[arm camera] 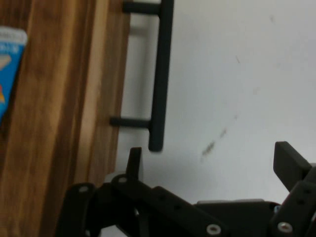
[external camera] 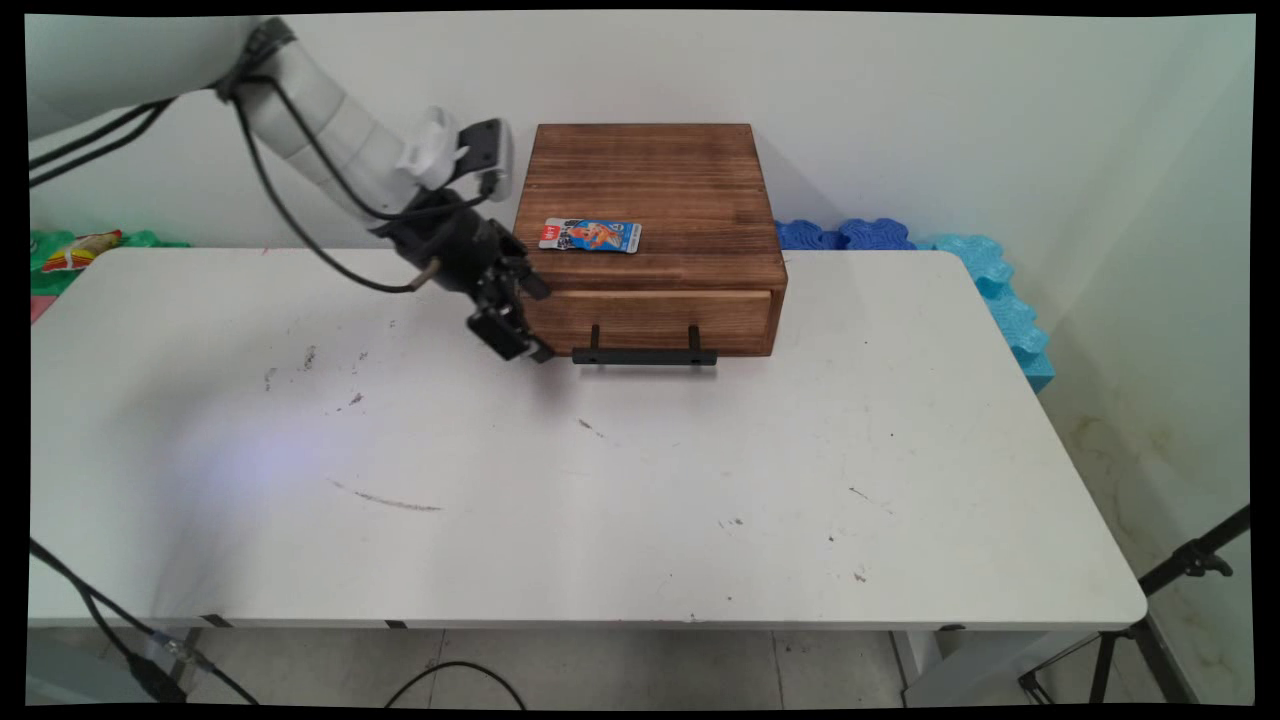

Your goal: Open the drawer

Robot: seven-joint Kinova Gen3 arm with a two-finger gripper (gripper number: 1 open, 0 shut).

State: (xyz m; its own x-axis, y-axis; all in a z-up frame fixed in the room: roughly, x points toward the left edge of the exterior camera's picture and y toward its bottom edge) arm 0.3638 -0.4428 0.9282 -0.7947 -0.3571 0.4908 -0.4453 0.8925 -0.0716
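We have the gripper (external camera: 523,318) at the front left corner of the wooden box (external camera: 650,185), just beside it and well above the table (external camera: 600,480). We can't tell whether it touches the box.

Pincer is released: in the hand view both fingers (arm camera: 134,160) stand wide apart with only bare table between them, so nothing is grasped.

The nearest thing is the black bar handle (external camera: 645,355) on the box's drawer front (external camera: 650,320). The handle's left end sits just to the right of the gripper, close but apart. In the hand view the handle (arm camera: 160,74) lies ahead of the left finger and outside the gap, not between the jaws.

The drawer looks closed, its front flush with the box's face.

A small blue printed packet (external camera: 590,235) lies flat on top of the box, near its front edge and left of centre.

The box sits at the table's far edge against the wall. Blue foam mats (external camera: 870,235) lie behind the box to its right. A colourful bag (external camera: 80,250) lies far to the box's left, off the table.
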